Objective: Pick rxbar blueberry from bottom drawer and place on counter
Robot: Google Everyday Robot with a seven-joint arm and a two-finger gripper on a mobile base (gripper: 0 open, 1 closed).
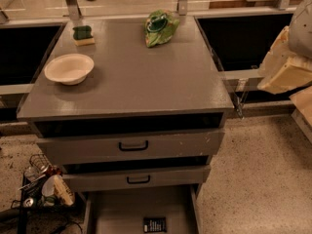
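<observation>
Item: robot hand (pixel 286 67), at the right edge of view. Cream, blocky, wedge-shaped sections with a darker seam between them. Above it, arm (pixel 303 23): pale grey, smooth, rounded shell.

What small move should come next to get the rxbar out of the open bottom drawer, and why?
Probably swing the pincer left and down toward the bottom drawer. It hangs high at the right edge, beside the counter and well away from the rxbar blueberry, which lies flat and uncovered on the open drawer's floor.
</observation>
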